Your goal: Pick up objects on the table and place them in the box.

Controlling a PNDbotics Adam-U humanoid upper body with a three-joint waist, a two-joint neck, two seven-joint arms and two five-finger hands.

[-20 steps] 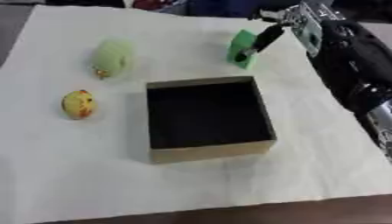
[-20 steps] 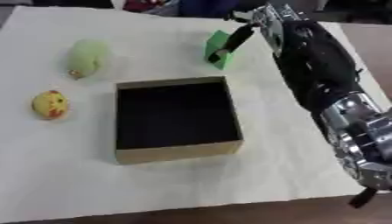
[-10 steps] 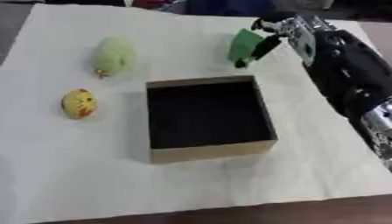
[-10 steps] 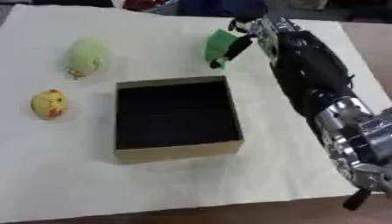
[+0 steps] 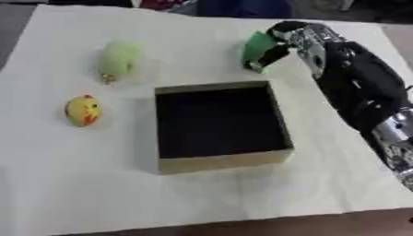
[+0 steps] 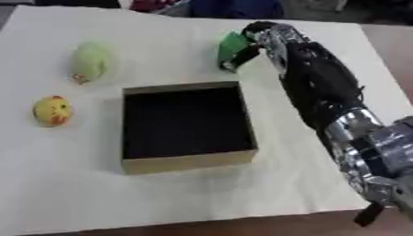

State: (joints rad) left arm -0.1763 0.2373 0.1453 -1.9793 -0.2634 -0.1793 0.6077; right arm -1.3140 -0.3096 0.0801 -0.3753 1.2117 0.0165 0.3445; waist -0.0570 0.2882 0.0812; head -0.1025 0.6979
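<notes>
We see our right hand point(image 5: 292, 40) curled around a bright green, blocky object point(image 5: 259, 50), holding it tilted just beyond the far right corner of the open cardboard box point(image 5: 219, 158). A pale green rounded toy point(image 5: 118, 60) and a yellow, red-marked one point(image 5: 83, 110) lie on the cream table point(image 5: 73, 184) left of the box.

The box point(image 5: 219, 124) sits mid-tabletop point(image 5: 202, 193). Two round toys lie to its left: one point(image 5: 119, 60) behind, one point(image 5: 83, 110) nearer. The block point(image 5: 258, 48) lies behind the box's right corner, in the right hand point(image 5: 294, 39).
</notes>
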